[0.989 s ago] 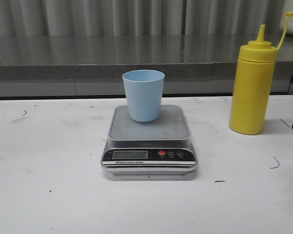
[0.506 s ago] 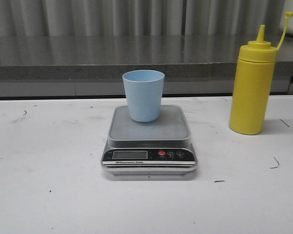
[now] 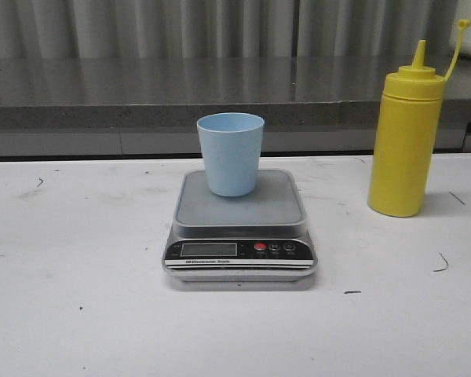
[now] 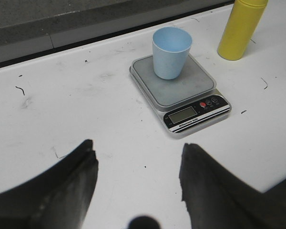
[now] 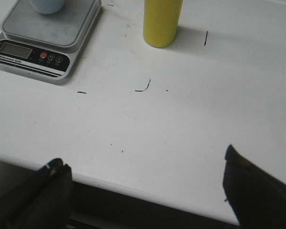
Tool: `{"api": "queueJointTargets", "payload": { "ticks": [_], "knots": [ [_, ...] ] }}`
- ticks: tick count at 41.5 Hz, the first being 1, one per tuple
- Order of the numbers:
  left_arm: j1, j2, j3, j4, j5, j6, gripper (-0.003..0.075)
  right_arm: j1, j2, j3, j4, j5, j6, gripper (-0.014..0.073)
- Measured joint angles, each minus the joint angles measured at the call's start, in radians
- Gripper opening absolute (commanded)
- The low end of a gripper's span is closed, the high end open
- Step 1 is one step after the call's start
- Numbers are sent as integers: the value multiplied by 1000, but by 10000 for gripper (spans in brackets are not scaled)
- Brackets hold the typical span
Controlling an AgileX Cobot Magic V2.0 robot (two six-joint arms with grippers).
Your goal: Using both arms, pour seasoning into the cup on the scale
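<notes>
- Cup (image 3: 231, 153) stands upright on the steel platform of the scale (image 3: 240, 228), toward its back edge.
- Seasoning (image 3: 406, 141) stands upright on the white counter (image 3: 78, 314), to the right of the scale and apart from it, tip cover off the nozzle.
- Left hand (image 4: 138, 179) hovers over bare counter, fingers spread apart, holding nothing.
- Right hand (image 5: 145, 191) hovers over the counter's near edge, fingers wide apart, empty.

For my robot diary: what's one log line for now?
cup: on scale | bottle: upright, untouched | left gripper: open | right gripper: open
</notes>
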Motion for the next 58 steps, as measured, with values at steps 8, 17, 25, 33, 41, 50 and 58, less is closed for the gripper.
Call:
{"api": "queueJointTargets", "payload": {
  "ticks": [8, 17, 25, 33, 41, 50, 58],
  "knots": [
    [0, 0, 0, 0, 0, 0, 387, 0, -6, 0, -2, -2, -1, 654],
    [0, 0, 0, 0, 0, 0, 334, 0, -6, 0, -2, -29, -1, 470],
    [0, 0, 0, 0, 0, 0, 53, 0, -6, 0, -2, -35, -1, 114],
    [0, 0, 0, 0, 0, 0, -20, 0, -6, 0, -2, -37, -1, -74],
    [0, 0, 0, 0, 0, 0, -20, 0, -6, 0, -3, -23, -1, -69],
    [0, 0, 0, 0, 0, 0, -20, 0, -6, 0, -3, -18, -1, -69],
    [25, -19, 37, -6, -16, 0, -20, 0, -6, 0, -3, -18, -1, -69]
  ]
}}
